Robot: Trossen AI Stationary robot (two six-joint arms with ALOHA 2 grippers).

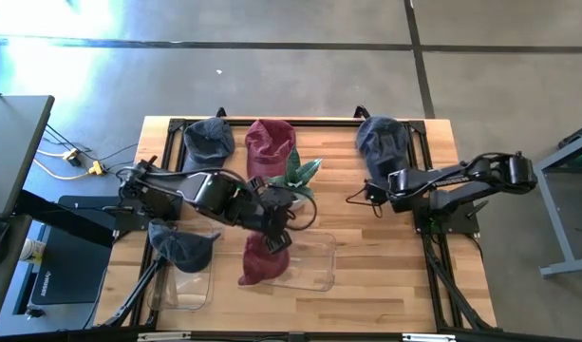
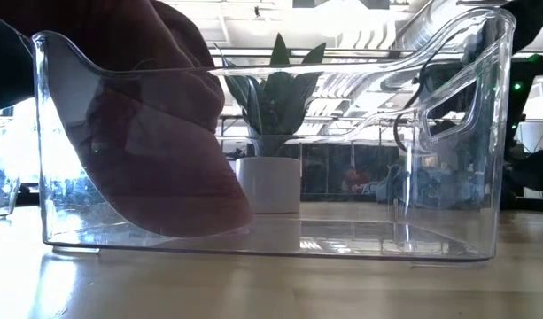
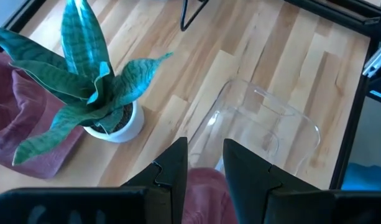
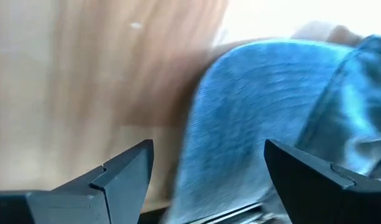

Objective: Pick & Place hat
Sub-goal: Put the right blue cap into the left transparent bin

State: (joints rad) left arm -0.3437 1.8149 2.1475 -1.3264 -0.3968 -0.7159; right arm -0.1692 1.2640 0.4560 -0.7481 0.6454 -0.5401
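Note:
A maroon hat point(image 1: 260, 263) sits partly inside a clear bin point(image 1: 314, 271) near the table's middle. In the low view the maroon hat point(image 2: 151, 142) fills the left half of that bin point(image 2: 448, 151). My left gripper point(image 1: 276, 226) is above it, shut on the hat. My right gripper point(image 1: 364, 197) is open at the near edge of a blue hat point(image 1: 381, 141), its fingers on either side of the blue hat point(image 4: 271, 106) in the right wrist view. My left gripper point(image 3: 206, 165) pinches a bunched part of the maroon hat point(image 3: 206, 190) between its two fingers point(image 3: 174, 168), coming from above. The hat hangs below the fingers, and its lower part point(image 2: 191, 221) lies on the bin's floor.
A potted plant point(image 1: 296, 177) stands just beyond the bin. A second clear bin point(image 1: 186, 285) at the near left holds a dark blue hat point(image 1: 181, 247). Another dark hat point(image 1: 207, 139) and a maroon hat point(image 1: 270, 142) lie along the far edge.

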